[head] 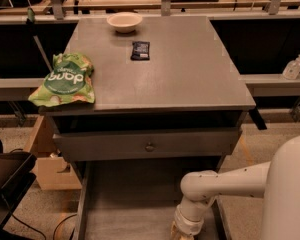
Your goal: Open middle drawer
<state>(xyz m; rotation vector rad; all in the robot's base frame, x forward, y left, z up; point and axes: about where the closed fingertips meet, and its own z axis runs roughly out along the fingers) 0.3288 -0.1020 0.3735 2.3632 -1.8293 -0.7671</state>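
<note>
Two drawers show under the grey cabinet top (190,84).

Upper drawer (115,145): flat front with a small round knob (150,146). Dark gap above it, so it looks slightly ajar.

Middle drawer (130,204): directly below, drawn well out toward the near side, bare floor showing between its side walls. Its front lies outside the view. Judged open, or very nearly.

Gripper (182,232): low at the near edge, over the near right part of the middle drawer, on the end of the white arm (225,180) reaching in from the right. It is cut off by the edge of view, so whether it is clamped on anything cannot be told.

On top: bowl (124,21) far centre, dark packet (140,50) just nearer, green snack bag (65,81) at the near left, hanging over the edge.

Risks from here:
- More pull could run the middle drawer past its stops and drop it.
- A skewed pull from the right could jam it in its runners.
- A jolt to the cabinet could tip the overhanging snack bag off.
- Lifting out carelessly, the arm could strike the upper drawer.
</note>
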